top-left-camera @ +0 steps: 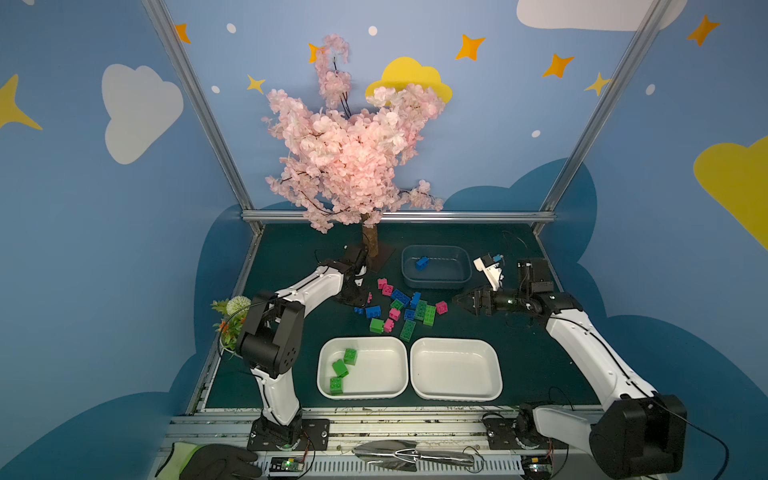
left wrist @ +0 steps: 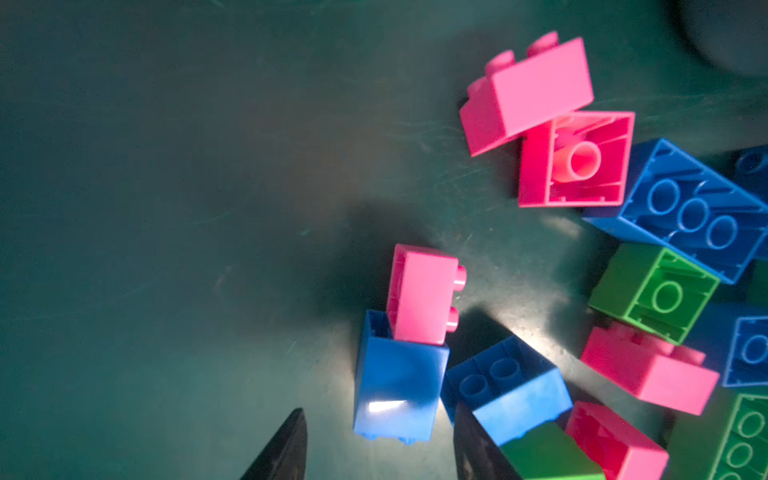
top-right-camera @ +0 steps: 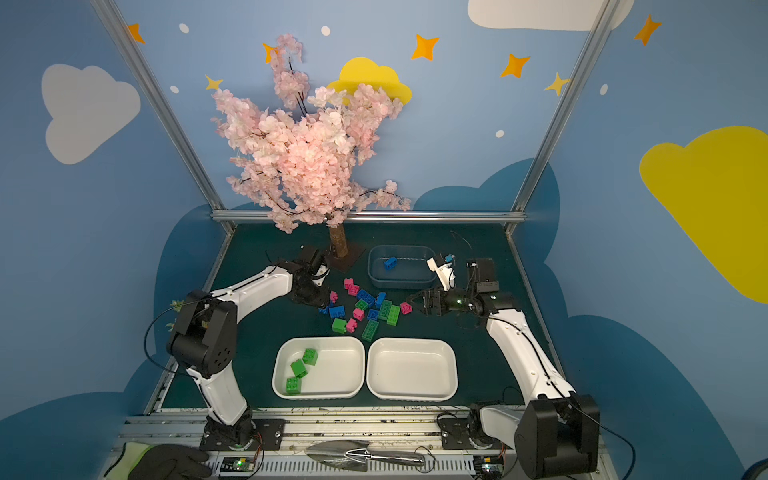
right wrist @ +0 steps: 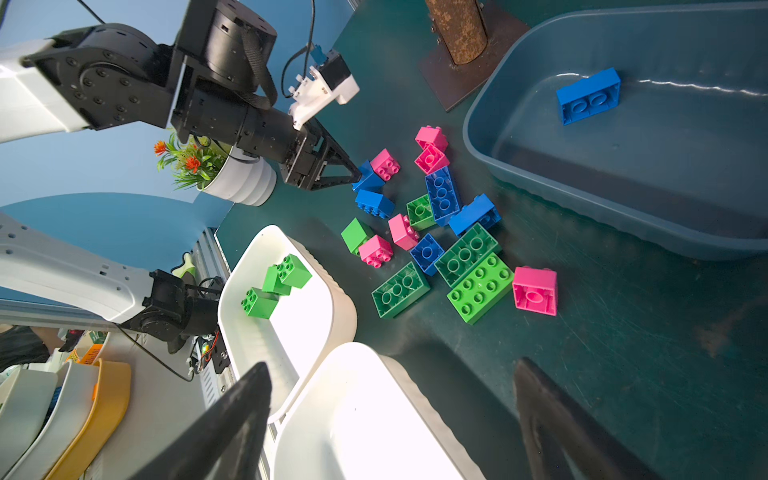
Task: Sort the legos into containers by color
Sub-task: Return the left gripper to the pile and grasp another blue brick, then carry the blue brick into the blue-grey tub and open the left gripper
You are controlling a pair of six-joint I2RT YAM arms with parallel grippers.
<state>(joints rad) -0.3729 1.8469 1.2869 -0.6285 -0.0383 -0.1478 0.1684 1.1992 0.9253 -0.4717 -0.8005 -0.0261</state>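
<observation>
The loose legos [top-left-camera: 399,309] lie in a pile of green, blue and pink bricks mid-table. My left gripper [left wrist: 379,411] is open at the pile's left edge [top-left-camera: 360,306], its fingers either side of a small blue brick [left wrist: 399,390] with a pink brick [left wrist: 422,295] leaning on it. A gap shows beside one finger [left wrist: 286,449]. My right gripper [top-left-camera: 459,300] hovers open and empty just right of the pile, near a pink brick [top-left-camera: 441,307]. The left white tray [top-left-camera: 382,370] holds three green bricks [top-left-camera: 340,368]. Nothing lies in the right white tray [top-left-camera: 455,370]. One blue brick [top-left-camera: 422,262] lies in the grey-blue tub [top-left-camera: 436,276].
A pink blossom tree [top-left-camera: 353,158] stands on a base plate at the back, behind the left arm. A white flower pot [right wrist: 245,183] sits at the left table edge. An empty glove [top-left-camera: 216,461] and a metal trowel [top-left-camera: 399,455] lie on the front rail.
</observation>
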